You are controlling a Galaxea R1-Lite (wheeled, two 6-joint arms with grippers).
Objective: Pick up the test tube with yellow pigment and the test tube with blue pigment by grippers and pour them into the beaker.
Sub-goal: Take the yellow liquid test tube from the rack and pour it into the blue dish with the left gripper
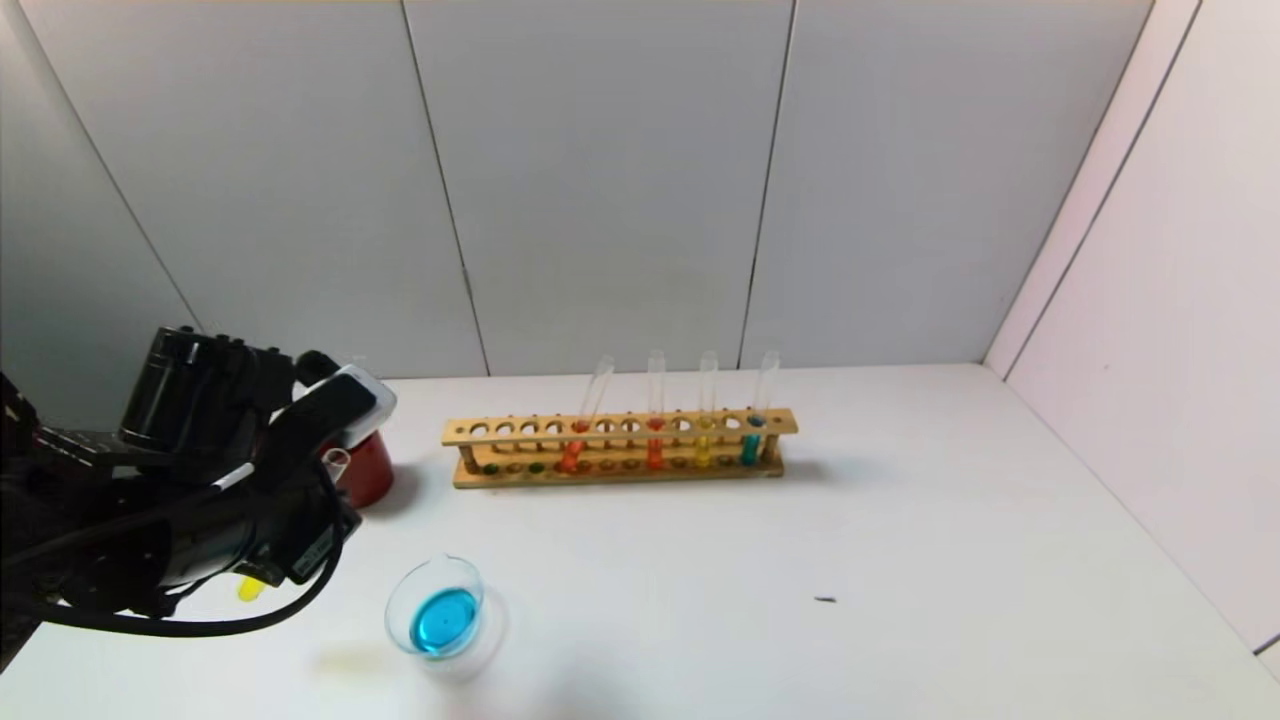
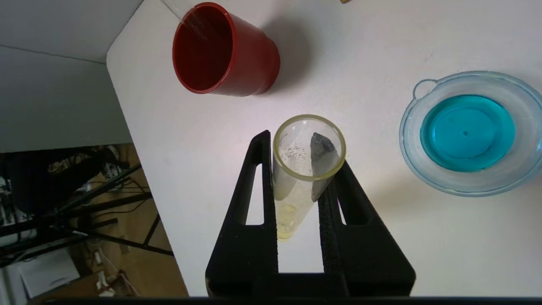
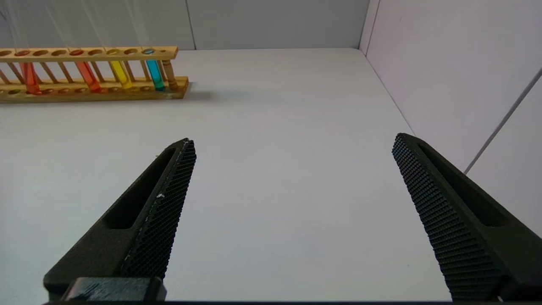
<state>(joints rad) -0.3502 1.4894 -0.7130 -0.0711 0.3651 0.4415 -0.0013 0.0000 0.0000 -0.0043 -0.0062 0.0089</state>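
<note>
My left gripper [image 1: 290, 530] [image 2: 296, 161] is shut on the test tube with yellow pigment [image 1: 250, 590] [image 2: 292, 203]. It holds the tube tilted above the table, left of the beaker, with a little pale yellow liquid at the round bottom. The beaker [image 1: 437, 610] [image 2: 465, 186] stands near the front and holds sky-blue liquid. No tube with sky-blue liquid shows. A clear tube [image 2: 186, 19] with no liquid visible leans in the red cup. My right gripper [image 3: 293, 142] is open and empty high over bare table, out of the head view.
The dark-red cup [image 1: 368, 470] [image 2: 245, 63] stands behind my left gripper near the table's left edge. A wooden rack [image 1: 620, 450] [image 3: 93, 87] at the back holds orange, red, golden-yellow and teal tubes. Walls close the back and right side.
</note>
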